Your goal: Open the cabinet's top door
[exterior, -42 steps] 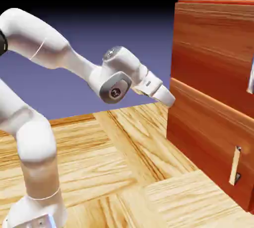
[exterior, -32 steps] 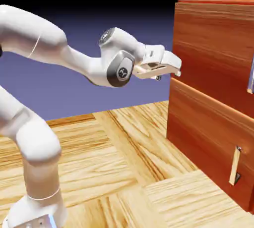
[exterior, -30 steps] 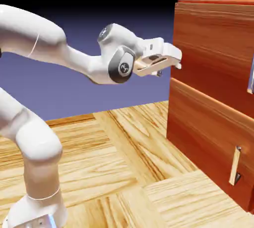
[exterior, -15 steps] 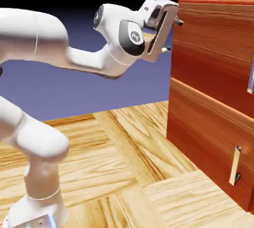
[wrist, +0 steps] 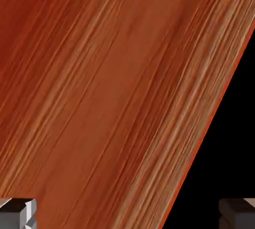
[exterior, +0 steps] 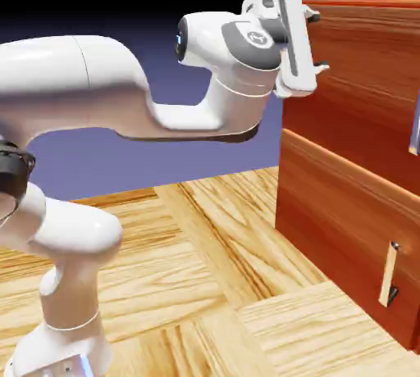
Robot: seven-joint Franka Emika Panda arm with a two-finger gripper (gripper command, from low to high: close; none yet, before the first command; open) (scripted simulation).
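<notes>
The top door (exterior: 353, 80) is the upper wood-grain panel of the cabinet (exterior: 344, 183), at the exterior view's right; it looks closed, sitting flush above the lower panel (exterior: 340, 228); its silvery handle (exterior: 416, 125) shows at the picture's right edge, partly cut off, well apart from the claw. The lower panel's pale bar handle (exterior: 389, 274) is no part of this job; best leave it alone.

The claw (exterior: 321, 42) has its fingers wide apart with nothing between them; it is up by the top door's near upper part, and in the hand view wood grain fills most of the picture, with a slanting edge and black beyond it; whether a fingertip touches the wood is hard to say from here. Over the last second or so the arm (exterior: 74, 84) has raised the hand from beside the seam between the panels, and rolled it so that the fingers now stand one above the other; the door has not moved in that time. That suits an upright handle, I judge, but the opening itself has yet to begin; the claw must next travel along the front to the handle, keeping off the wood, lest a finger scrape or jam.
</notes>
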